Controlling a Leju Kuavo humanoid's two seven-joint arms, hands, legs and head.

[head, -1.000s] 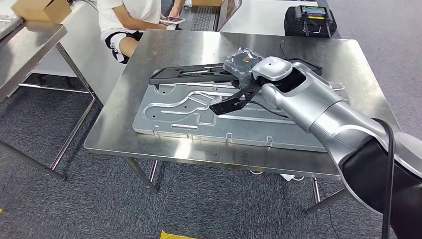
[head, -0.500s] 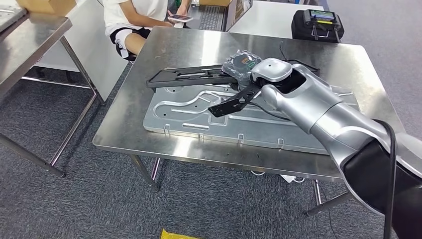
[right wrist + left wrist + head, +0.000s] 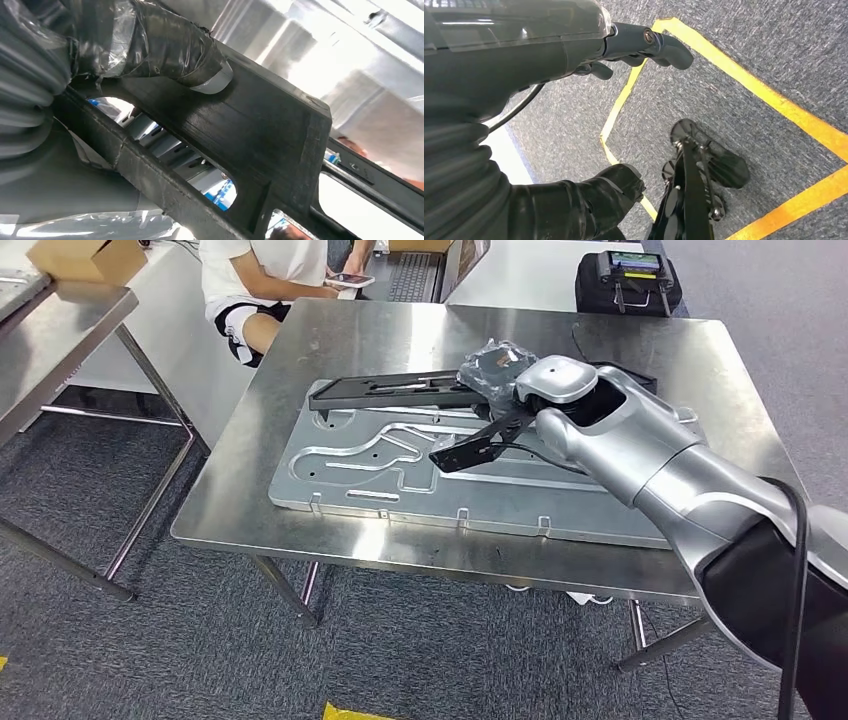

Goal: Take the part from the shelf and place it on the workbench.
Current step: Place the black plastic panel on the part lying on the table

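Grey carpet is running all around a shiny steel worktop [image 3: 300, 510], with a person sitting at the far side looking at a phone. A big silver plate [image 3: 400, 475] with routed grooves is lying flat on the worktop. The part [image 3: 400, 390] is a long black plastic frame with slots cut through it, matte and flat, sitting across the plate's far edge. The right hand [image 3: 492, 368], wrapped in clear plastic, is gripping the part's near end, its thumb [image 3: 200, 65] pressing flat on the black surface. Compared to half a second ago the whole picture has shifted only slightly; the part and hand are keeping the same pose. The left hand [image 3: 589, 55] is hanging over the floor with yellow tape [image 3: 744, 80], fingers open, holding nothing.
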